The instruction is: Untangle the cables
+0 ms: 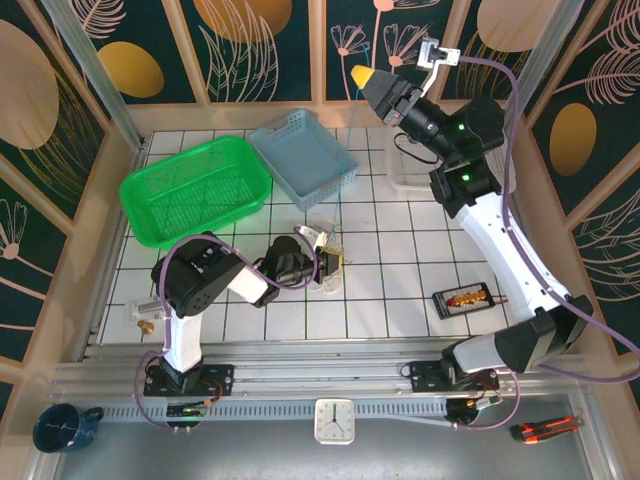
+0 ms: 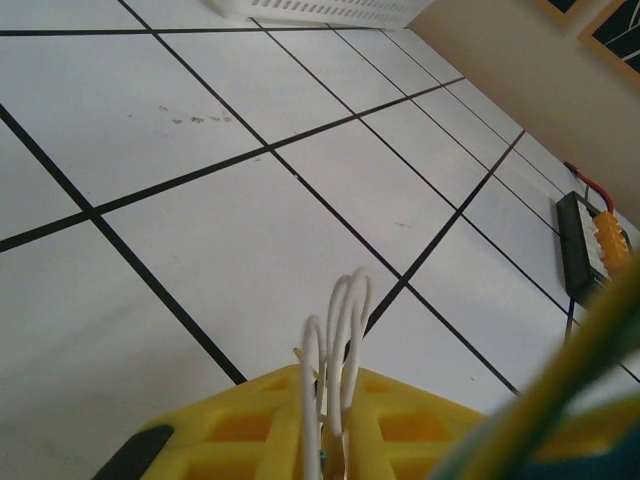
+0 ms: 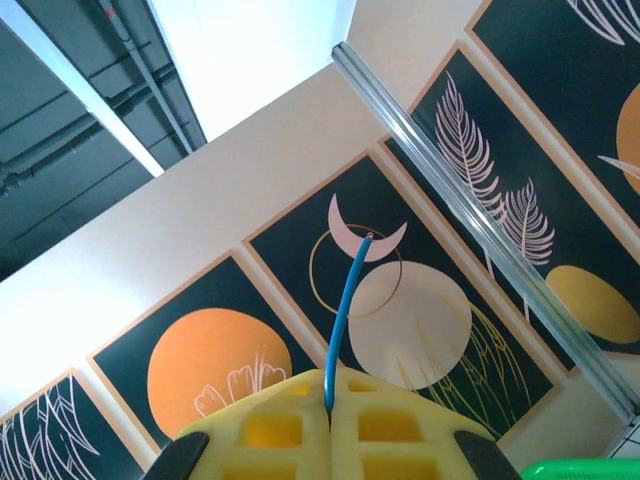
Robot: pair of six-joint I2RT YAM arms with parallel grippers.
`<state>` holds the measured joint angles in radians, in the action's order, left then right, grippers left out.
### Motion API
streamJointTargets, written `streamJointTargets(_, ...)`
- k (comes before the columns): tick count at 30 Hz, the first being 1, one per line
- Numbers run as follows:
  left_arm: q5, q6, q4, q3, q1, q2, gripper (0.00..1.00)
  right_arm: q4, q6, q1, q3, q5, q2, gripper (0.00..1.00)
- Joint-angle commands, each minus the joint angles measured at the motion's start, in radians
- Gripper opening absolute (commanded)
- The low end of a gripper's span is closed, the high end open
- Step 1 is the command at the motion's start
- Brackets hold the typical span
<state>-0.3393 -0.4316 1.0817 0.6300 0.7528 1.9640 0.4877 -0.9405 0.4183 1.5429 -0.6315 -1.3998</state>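
Right wrist view: our right gripper (image 3: 328,425) pinches a thin blue flexible wire (image 3: 345,310), held high before the patterned wall (image 3: 230,190). Our left gripper (image 2: 322,445) clamps thin white wire loops (image 2: 338,330) above the white gridded table (image 2: 200,250). We judge the strands not yet separated; next, we keep pulling the blue one away.

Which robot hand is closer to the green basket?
The left. The left gripper sits low over the table, right of the green basket, pinching white cable loops. The right gripper is raised up by the back wall, past the blue basket, holding a blue cable.
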Motion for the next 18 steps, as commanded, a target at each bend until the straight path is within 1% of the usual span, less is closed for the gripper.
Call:
streamJointTargets(1, 0.006, 0.002, 0.007, -0.015, 0.001, 0.019, 0.02, 0.083, -0.041, -0.034, 0.051, -0.017, 0.013, 0.00)
streamJointTargets(2, 0.008, 0.003, 0.004, -0.015, 0.001, 0.021, 0.00, 0.083, -0.050, -0.048, 0.063, -0.019, 0.009, 0.00)
streamJointTargets(8, 0.016, 0.003, 0.007, -0.030, 0.000, 0.022, 0.00, 0.043, -0.075, -0.162, 0.194, -0.037, -0.028, 0.00)
streamJointTargets(10, 0.017, 0.003, 0.010, -0.036, 0.000, 0.022, 0.00, 0.063, -0.114, -0.231, 0.215, -0.033, -0.031, 0.00)
streamJointTargets(13, 0.016, 0.005, 0.010, -0.044, 0.000, 0.023, 0.00, 0.136, -0.216, -0.343, 0.231, -0.036, -0.040, 0.00)
streamJointTargets(15, 0.019, 0.005, 0.015, -0.049, 0.001, 0.022, 0.00, 0.160, -0.263, -0.396, 0.248, -0.042, -0.049, 0.00)
streamJointTargets(18, 0.019, 0.005, 0.017, -0.050, 0.000, 0.022, 0.00, 0.157, -0.273, -0.413, 0.253, -0.054, -0.055, 0.00)
